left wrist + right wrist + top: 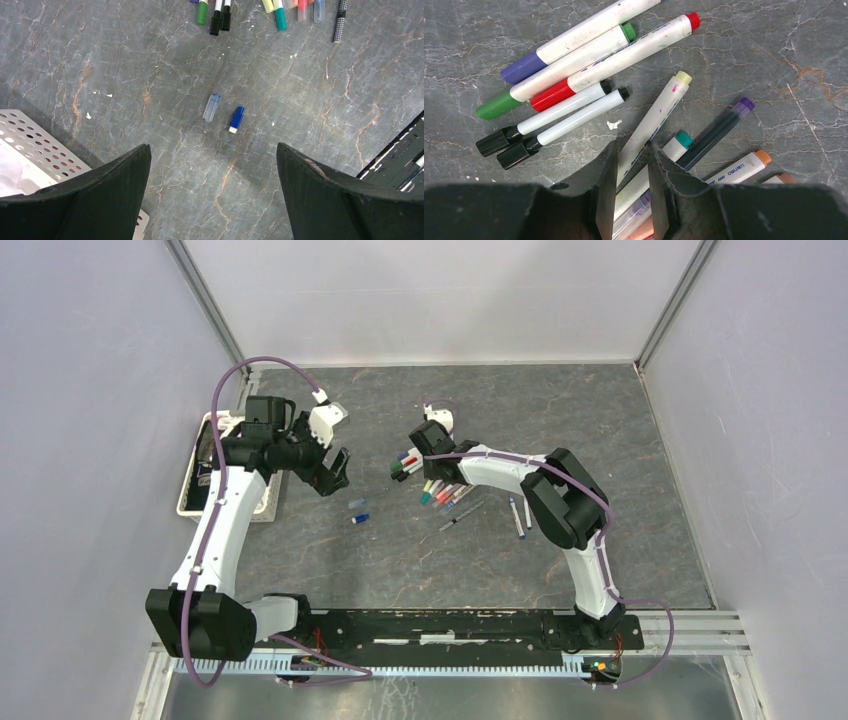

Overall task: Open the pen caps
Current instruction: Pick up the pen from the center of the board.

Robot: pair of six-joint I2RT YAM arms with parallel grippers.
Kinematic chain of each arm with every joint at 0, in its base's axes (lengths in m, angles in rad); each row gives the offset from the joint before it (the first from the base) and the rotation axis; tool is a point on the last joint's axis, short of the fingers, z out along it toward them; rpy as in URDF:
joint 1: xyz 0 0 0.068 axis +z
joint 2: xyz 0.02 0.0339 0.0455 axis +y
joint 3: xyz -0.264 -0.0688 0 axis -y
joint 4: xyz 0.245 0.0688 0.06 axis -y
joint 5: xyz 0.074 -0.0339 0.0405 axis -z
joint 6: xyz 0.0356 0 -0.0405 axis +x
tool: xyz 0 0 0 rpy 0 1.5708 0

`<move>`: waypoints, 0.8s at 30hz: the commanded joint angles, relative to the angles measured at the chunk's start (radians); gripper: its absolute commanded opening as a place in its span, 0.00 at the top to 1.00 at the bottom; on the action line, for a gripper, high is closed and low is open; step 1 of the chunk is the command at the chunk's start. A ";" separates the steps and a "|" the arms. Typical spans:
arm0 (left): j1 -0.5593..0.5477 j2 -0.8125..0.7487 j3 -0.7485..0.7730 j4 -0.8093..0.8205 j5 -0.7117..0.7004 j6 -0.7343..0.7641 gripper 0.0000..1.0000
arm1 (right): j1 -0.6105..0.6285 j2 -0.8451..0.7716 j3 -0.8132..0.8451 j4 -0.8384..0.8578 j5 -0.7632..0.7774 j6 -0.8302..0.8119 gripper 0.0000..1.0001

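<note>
While the left gripper (212, 147) hangs spread wide near a clear cap (211, 107) and a blue cap (236, 119) lying just apart on the grey table (560, 420), the right gripper (630, 150) straddles a yellow-tipped pen (659, 110) among the other pens (440, 492) heaped farther right.

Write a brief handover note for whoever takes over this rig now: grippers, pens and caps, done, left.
Left gripper: open, empty, above a clear cap and a blue cap, both loose.
Right gripper: part open around the yellow-tipped pen in the pile.
Done: two caps off.
Left: uncap the yellow-tipped pen, then the other pens, with purple, green, red and black caps on.
</note>
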 commanded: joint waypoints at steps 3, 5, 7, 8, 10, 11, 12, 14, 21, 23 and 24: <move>0.003 -0.021 0.010 -0.005 0.038 0.053 0.00 | 0.000 0.028 0.031 -0.036 0.031 0.041 0.67; 0.003 -0.019 0.013 -0.005 0.041 0.053 0.00 | -0.001 0.037 0.025 -0.041 0.030 0.057 0.68; 0.002 -0.015 0.017 -0.007 0.049 0.053 0.00 | 0.000 0.045 0.016 -0.036 0.021 0.074 0.71; 0.002 -0.012 0.019 -0.008 0.052 0.051 0.00 | -0.001 0.051 0.015 -0.033 0.010 0.084 0.73; 0.003 -0.006 0.021 -0.012 0.060 0.050 0.00 | 0.000 0.062 0.020 -0.028 -0.016 0.107 0.77; 0.003 -0.006 0.021 -0.014 0.061 0.050 0.00 | 0.000 0.063 0.022 -0.026 -0.027 0.113 0.79; 0.003 -0.005 0.021 -0.016 0.063 0.052 0.00 | 0.002 0.059 0.021 -0.021 -0.035 0.119 0.81; 0.003 -0.006 0.020 -0.019 0.061 0.054 0.00 | 0.005 0.042 0.006 0.002 -0.039 0.132 0.83; 0.003 -0.011 0.019 -0.020 0.064 0.056 0.00 | 0.004 -0.045 -0.055 0.066 -0.047 0.198 0.94; 0.003 -0.011 0.018 -0.020 0.066 0.055 0.00 | 0.004 -0.072 -0.069 0.090 -0.047 0.214 0.97; 0.003 -0.011 0.018 -0.023 0.067 0.056 0.00 | 0.004 -0.094 -0.078 0.106 -0.044 0.220 0.99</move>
